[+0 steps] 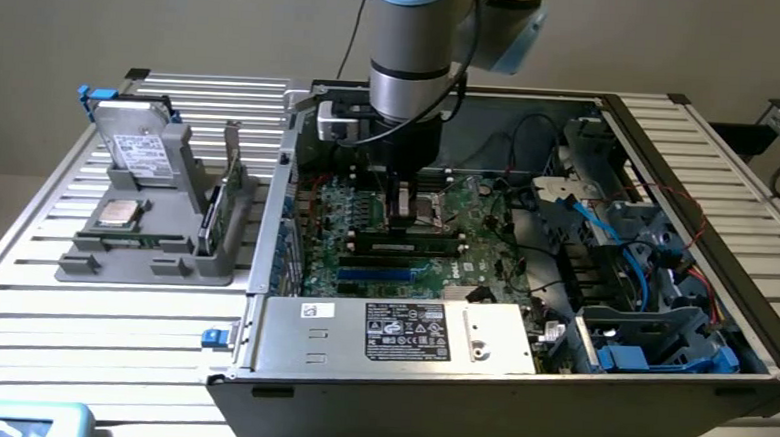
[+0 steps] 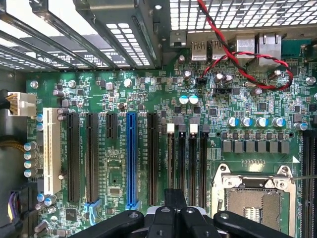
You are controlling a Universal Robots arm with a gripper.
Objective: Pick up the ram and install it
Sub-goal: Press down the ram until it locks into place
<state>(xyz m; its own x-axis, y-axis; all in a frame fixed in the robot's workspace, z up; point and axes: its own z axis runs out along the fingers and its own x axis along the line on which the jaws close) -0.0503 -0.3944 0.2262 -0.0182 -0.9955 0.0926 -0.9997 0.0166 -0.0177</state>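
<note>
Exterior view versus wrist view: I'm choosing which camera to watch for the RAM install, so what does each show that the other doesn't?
Exterior alone: the gray parts holder with a silver processor chip outside the computer case, and the labeled power supply.
Wrist alone: the white slot and the twisted red-black wire.
Both: the green motherboard, the gripper over it and the processor socket.

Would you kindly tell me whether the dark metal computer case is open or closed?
Open: the dark metal computer case has no side cover, leaving its green motherboard exposed.
</note>
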